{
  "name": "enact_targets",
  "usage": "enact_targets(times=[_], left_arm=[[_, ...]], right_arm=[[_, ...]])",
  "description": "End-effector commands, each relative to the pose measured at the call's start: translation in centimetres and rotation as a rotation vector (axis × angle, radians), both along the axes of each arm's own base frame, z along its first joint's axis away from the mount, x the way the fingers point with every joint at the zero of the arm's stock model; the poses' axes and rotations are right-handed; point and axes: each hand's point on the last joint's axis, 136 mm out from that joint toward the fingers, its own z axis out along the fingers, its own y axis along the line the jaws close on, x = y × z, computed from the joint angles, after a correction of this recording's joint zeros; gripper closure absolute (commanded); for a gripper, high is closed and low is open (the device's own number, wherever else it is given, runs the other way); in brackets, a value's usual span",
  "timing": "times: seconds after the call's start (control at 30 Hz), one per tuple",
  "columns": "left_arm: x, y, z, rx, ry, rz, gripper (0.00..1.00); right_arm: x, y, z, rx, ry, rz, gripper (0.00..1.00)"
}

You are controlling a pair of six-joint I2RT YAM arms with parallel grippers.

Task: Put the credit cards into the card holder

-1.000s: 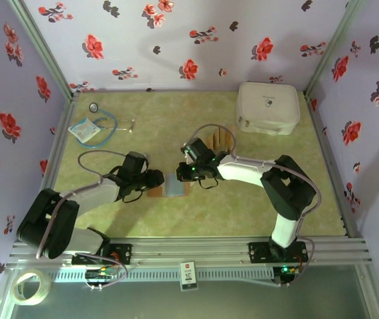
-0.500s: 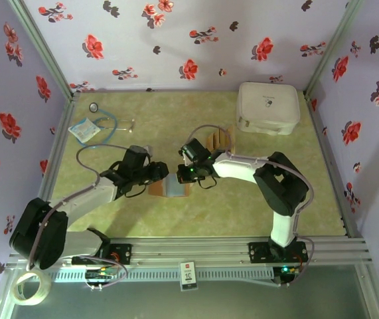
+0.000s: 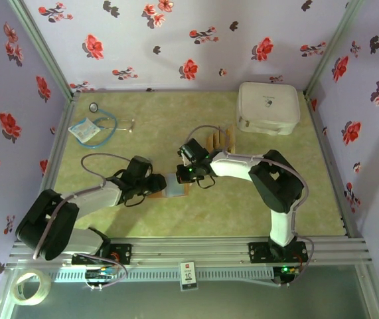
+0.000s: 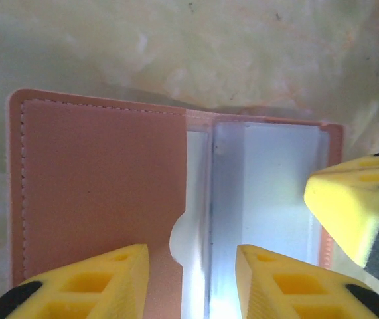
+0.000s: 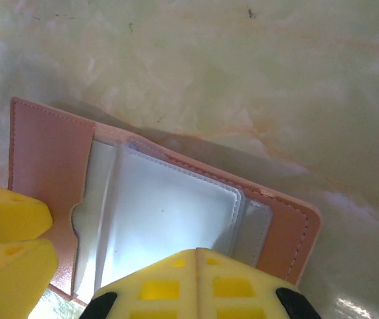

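The card holder (image 3: 174,189) lies open on the table between my two grippers. Its reddish-brown flap (image 4: 96,186) is on the left and its clear plastic sleeves (image 4: 269,179) are on the right. My left gripper (image 4: 192,272) hovers open over its near edge, the fingers straddling the pocket's edge with nothing between them. Close over the sleeves (image 5: 169,219), my right gripper (image 5: 199,279) is shut and holds nothing; one of its fingers (image 4: 355,206) shows at the right of the left wrist view. The credit cards (image 3: 220,138), tan and fanned out, lie behind the holder towards the white case.
A large white zippered case (image 3: 267,107) stands at the back right. At the back left lie a stethoscope (image 3: 101,123) and a small packet (image 3: 83,130). A tape roll (image 3: 28,287) sits off the table at the front left. Floral walls enclose the table.
The left arm reached out a little, then drew back, so its gripper is again at the holder's left side. The right gripper has stayed shut over the sleeves.
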Motion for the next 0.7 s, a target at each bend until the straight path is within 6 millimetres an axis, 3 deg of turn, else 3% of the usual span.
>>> enact_targets(times=[0.0,0.2,0.67], left_arm=[[0.5,0.0,-0.1,0.03,-0.051,-0.029,0.59],[0.7,-0.2,0.0,0.034,-0.076,-0.05,0.52],[0.7,-0.3,-0.7,0.048,-0.072,-0.081,0.47]], right_arm=[[0.4,0.1,-0.2,0.0,0.0,0.009,1.0],[0.2,0.4,-0.8,0.023,0.023,-0.003,1.0],[0.1,1.6,-0.9,0.07,0.05,-0.014,1.0]])
